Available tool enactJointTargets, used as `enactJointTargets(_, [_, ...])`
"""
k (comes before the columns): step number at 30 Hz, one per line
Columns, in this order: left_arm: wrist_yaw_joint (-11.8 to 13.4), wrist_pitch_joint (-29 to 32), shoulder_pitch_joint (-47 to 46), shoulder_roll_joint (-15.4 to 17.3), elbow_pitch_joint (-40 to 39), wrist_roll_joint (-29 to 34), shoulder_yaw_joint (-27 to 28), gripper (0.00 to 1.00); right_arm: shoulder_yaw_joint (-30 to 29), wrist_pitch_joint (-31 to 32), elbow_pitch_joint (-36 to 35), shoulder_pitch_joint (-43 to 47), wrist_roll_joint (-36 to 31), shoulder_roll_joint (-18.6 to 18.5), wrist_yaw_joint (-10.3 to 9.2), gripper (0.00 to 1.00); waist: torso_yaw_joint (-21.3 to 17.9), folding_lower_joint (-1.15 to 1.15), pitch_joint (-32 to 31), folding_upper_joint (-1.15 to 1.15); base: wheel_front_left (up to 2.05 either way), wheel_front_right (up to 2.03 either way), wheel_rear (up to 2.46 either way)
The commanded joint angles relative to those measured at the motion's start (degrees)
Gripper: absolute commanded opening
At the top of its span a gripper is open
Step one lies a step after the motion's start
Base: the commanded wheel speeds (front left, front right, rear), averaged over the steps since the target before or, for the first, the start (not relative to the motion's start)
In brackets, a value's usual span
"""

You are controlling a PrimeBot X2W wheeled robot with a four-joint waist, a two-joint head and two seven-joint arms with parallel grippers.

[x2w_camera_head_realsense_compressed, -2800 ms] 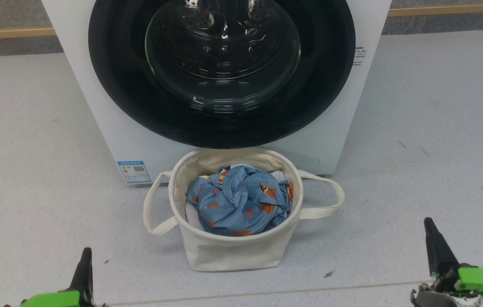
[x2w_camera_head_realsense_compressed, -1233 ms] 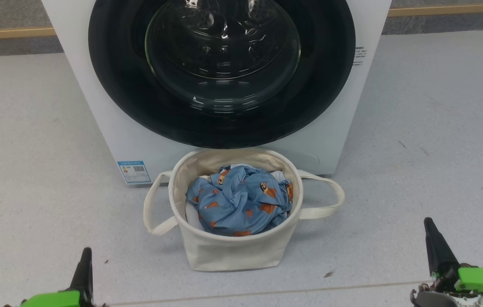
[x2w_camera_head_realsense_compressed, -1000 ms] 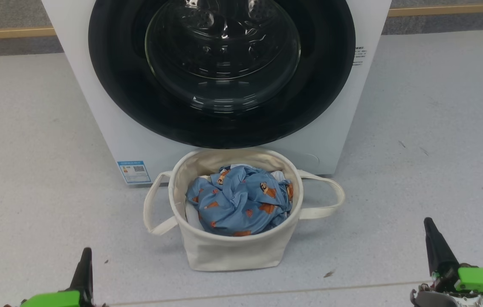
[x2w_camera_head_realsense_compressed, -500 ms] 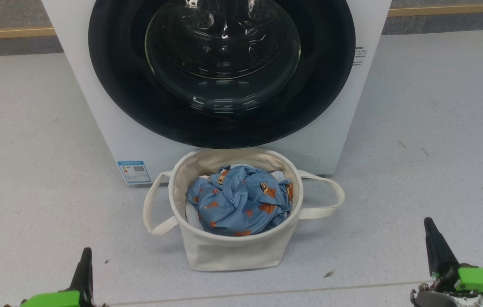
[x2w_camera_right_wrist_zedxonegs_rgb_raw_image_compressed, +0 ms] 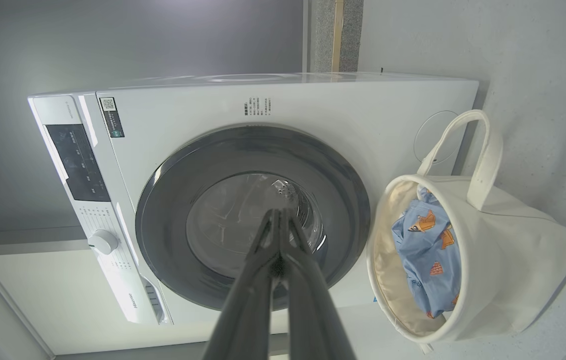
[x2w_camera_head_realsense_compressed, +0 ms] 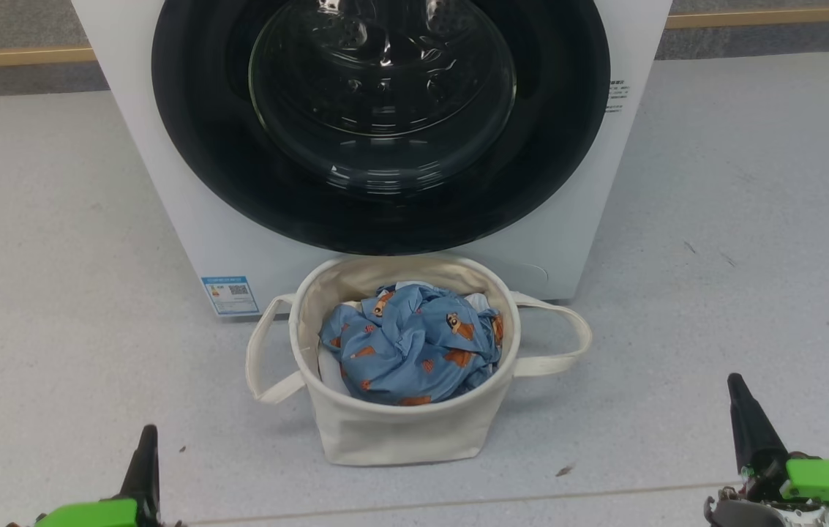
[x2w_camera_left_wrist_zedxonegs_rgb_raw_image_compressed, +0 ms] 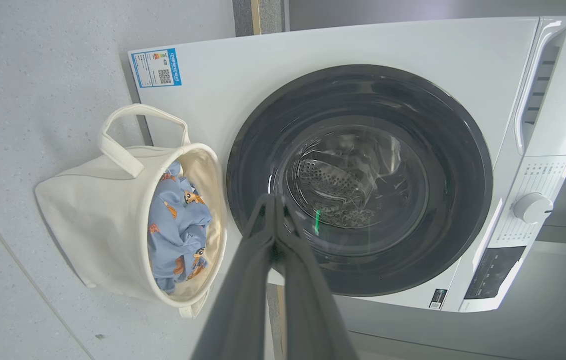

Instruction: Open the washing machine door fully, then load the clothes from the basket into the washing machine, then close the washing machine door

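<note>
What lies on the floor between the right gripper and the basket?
Head view: bare grey floor with one small dark scrap, between the right gripper and the basket.

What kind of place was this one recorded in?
Likely a laundry area or appliance test space: a white front-loading washing machine stands on a speckled grey floor, with a cream basket of blue printed clothes before it.

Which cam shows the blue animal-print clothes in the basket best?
Head view: it looks down into the round cream canvas basket, showing the pile of light blue animal-print clothes unobstructed. Left and right wrist views see it sideways, partly hidden behind the rim.
</note>
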Motion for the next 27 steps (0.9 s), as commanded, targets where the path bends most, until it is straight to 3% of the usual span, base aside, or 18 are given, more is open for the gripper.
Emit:
enactJointTargets(1, [-0.35,0.42,-1.46,0.50,-1.91,0.52,2.28,0.00,1.20,0.42,-2.00,-2.88,-0.18,-0.34,0.02,0.00,0.00,0.00,0.00,0.00,0.00,0.00,0.00])
enactJointTargets(27, [-0.35,0.42,-1.46,0.50,-1.91,0.51,2.28,0.00,1.21,0.42,-2.00,-2.88,-0.18,-0.34,0.02,0.00,0.00,0.00,0.00,0.00,0.00,0.00,0.00])
